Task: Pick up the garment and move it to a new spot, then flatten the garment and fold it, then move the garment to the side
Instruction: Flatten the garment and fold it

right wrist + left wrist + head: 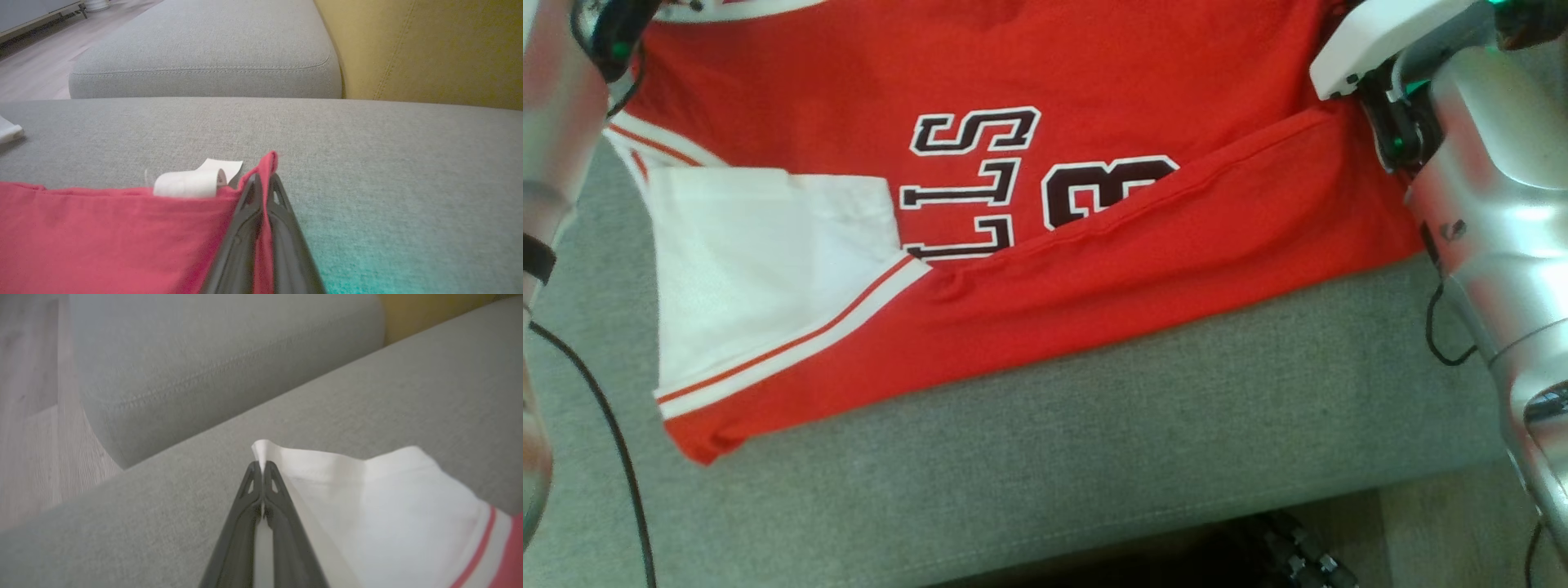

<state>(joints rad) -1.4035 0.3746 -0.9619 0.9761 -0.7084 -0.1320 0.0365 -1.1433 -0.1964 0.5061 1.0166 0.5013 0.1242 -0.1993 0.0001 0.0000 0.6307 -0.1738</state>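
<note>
The garment [1029,278], a red jersey with black white-outlined lettering, lies spread over a grey cushion [1143,425], its white striped sleeve panel [760,269] at the left and a folded-over red flap along its near side. In the left wrist view my left gripper [262,464] is shut on a corner of the white sleeve [380,514]. My right gripper [263,176] is shut on the garment's red edge [102,241] in the right wrist view, beside a curled white tag [192,183]. Both silver forearms frame the head view.
The grey cushion's front edge [1094,531] runs along the bottom of the head view, with wooden floor [1445,531] below. A second grey cushion [204,49] and a mustard-yellow backrest [429,49] stand beyond. Black cables [613,457] hang near both arms.
</note>
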